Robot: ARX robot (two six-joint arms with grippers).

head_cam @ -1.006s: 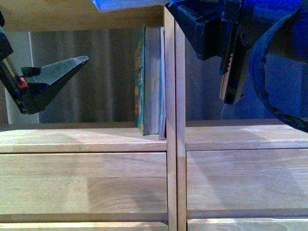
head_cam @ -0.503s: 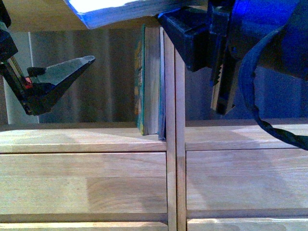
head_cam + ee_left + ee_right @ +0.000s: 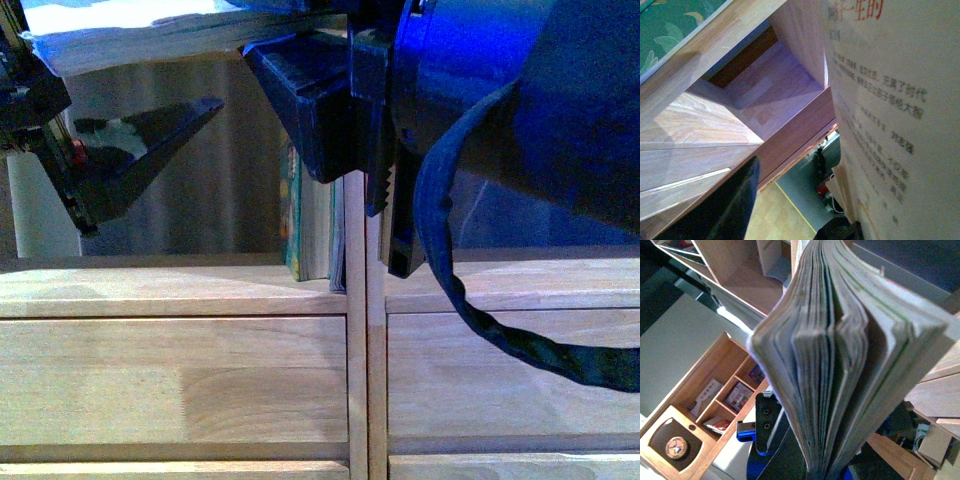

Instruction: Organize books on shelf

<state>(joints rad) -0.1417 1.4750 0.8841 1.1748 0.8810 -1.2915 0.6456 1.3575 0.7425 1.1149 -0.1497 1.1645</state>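
The white-covered book [image 3: 150, 35] lies flat across the top of the front view, with my right gripper [image 3: 320, 35] shut on its right end. Its fanned page edges [image 3: 840, 350] fill the right wrist view, clamped at my right gripper [image 3: 805, 465]. The teal-covered book [image 3: 293, 225] stands upright in the shelf [image 3: 200, 290], against the central divider [image 3: 357, 330]. My left gripper [image 3: 120, 160] hangs open in the left compartment, just under the white book's free end. In the left wrist view the white book's printed cover [image 3: 890, 100] is close beside the open left gripper [image 3: 785, 220], and the teal cover [image 3: 670, 25] shows in a corner.
Flat drawer fronts [image 3: 170, 380] run below the compartment ledge. A black cable [image 3: 520, 340] loops down from the right arm in front of the right column. A wooden shelf unit [image 3: 705, 415] with compartments stands in the background in the right wrist view.
My right gripper has carried the white book leftward, from the divider to above the left compartment and the left gripper. The left gripper has edged slightly to the right.
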